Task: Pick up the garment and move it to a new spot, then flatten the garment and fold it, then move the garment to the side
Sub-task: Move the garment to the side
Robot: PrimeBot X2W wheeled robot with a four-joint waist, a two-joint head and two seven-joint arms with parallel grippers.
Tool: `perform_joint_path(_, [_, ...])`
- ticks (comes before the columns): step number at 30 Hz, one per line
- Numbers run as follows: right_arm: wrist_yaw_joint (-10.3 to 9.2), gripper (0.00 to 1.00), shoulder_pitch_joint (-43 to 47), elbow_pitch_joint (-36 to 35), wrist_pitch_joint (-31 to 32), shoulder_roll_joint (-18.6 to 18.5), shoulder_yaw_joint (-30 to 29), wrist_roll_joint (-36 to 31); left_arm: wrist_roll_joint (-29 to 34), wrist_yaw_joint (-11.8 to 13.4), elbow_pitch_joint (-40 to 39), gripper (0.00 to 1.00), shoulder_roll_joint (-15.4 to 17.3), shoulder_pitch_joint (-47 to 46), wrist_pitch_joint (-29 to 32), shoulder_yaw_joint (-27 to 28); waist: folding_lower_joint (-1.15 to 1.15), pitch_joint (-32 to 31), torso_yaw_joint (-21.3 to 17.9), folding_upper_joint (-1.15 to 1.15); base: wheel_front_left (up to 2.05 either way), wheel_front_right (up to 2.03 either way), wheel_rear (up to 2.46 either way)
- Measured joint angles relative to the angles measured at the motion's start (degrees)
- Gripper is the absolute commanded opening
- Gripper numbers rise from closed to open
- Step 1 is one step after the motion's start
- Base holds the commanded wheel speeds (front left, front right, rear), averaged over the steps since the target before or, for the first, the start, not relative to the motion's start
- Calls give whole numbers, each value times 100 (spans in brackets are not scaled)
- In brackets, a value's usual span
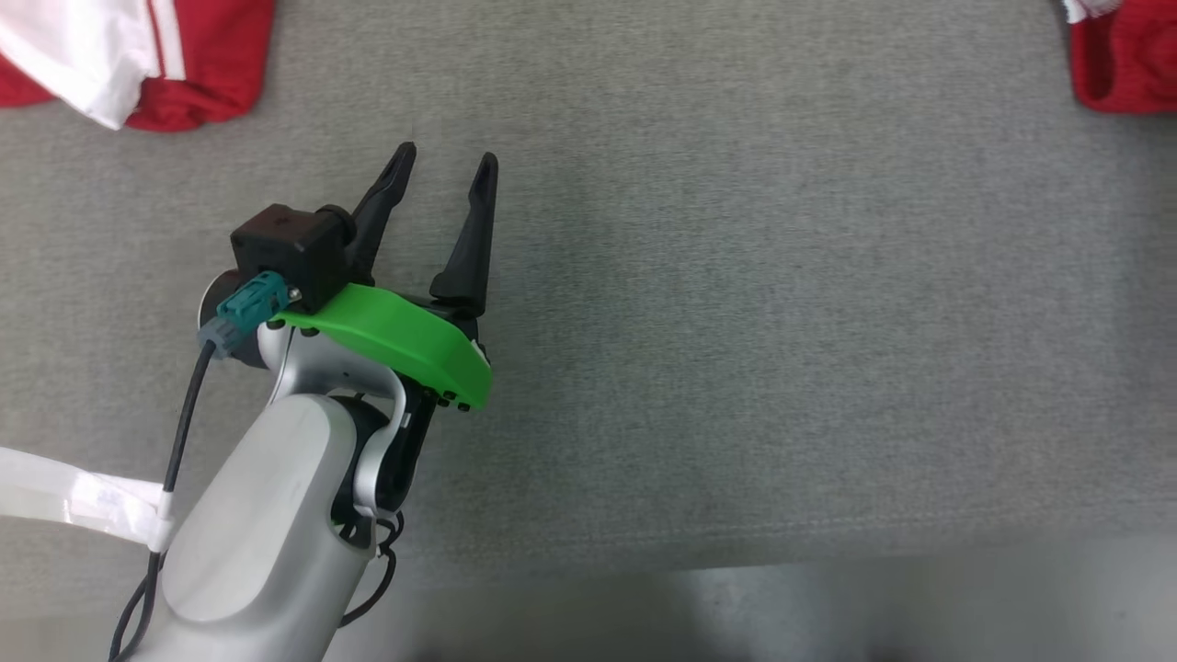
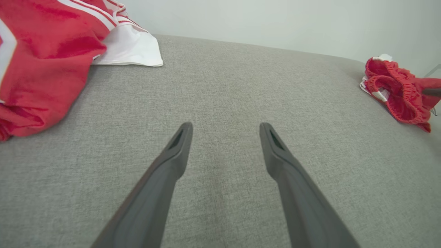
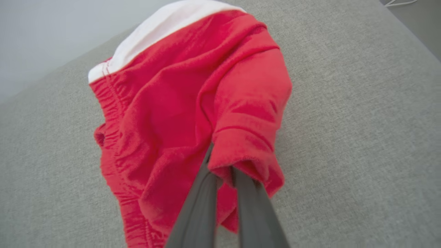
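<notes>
**Head view.** The left claw (image 1: 446, 158) hangs over bare grey cloth of the desk (image 1: 782, 322), with its two dark fingers (image 1: 469, 239) spread apart and nothing between them. A green bracket (image 1: 395, 340) and a black camera block (image 1: 290, 248) sit just behind the fingers. The garment (image 1: 1124, 64), red with a scrap of white, lies well apart from the left claw, to its far right at the far side of the desk. A second garment (image 1: 198, 78), red and white, lies well apart from the left claw on its other side, ahead and to the left.

**Left wrist view.** The left claw (image 2: 225, 126) is wide apart and empty, above the desk (image 2: 224, 86) surface. The garment (image 2: 392, 88) is a bunched red heap with a gathered elastic edge, far to the right of the left claw. The second garment (image 2: 41, 62) lies to the left of the left claw, with a white panel (image 2: 131, 48) at its far edge. A pale wall (image 2: 275, 20) stands behind the desk.

**Right wrist view.** The right claw (image 3: 222, 172) has its fingers (image 3: 196, 213) drawn together and clamped on a fold of the garment (image 3: 172, 103). The fingertips are hidden under the red cloth. The rest of the garment trails away from the claw over the desk (image 3: 361, 120) and ends in a white band (image 3: 165, 24). Whether the cloth is clear of the surface cannot be told.
</notes>
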Motion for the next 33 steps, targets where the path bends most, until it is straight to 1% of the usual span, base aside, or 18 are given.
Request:
perform_joint_path(5, [0,0,2,68,-154,87,75,-81,8,0,8,100,3,2,67,36,0,-38,-293,0,0,0,0])
perform_joint_path(6, [0,2,2,85,-190,96,76,-105,9,0,8,100,3,4,80,45,0,-52,-348,0,0,0,0])
perform_joint_path(7, [0,66,2,111,-247,111,70,-120,8,0,8,100,3,7,118,54,0,-69,-401,0,0,0,0])
perform_joint_path(8, [0,94,2,137,-328,123,64,-155,10,0,8,100,5,13,124,60,0,-87,-455,0,0,0,0])
perform_joint_path(9, [0,100,1,167,-411,132,34,-194,15,0,8,100,5,17,148,65,0,-105,-505,0,0,0,0])
perform_joint_path(15, [0,100,-8,288,-700,246,31,-485,34,0,9,100,14,114,216,165,0,-237,-763,0,0,0,0])
perform_joint_path(20, [0,100,-4,330,-1045,257,62,-722,40,0,1,100,-12,141,207,161,0,-426,-845,0,0,0,0])
perform_joint_path(26, [0,100,41,5,-1894,419,178,-953,40,0,7,100,-20,438,104,268,0,-685,-838,0,0,0,0])
perform_joint_path(28, [0,100,219,-7,-2098,461,205,-1061,40,0,10,100,-48,556,30,279,0,-779,-812,0,0,0,0])
perform_joint_path(33, [11,100,916,-25,-2684,553,226,-1072,40,0,42,100,-178,784,-174,347,0,-1005,-660,0,0,0,0])
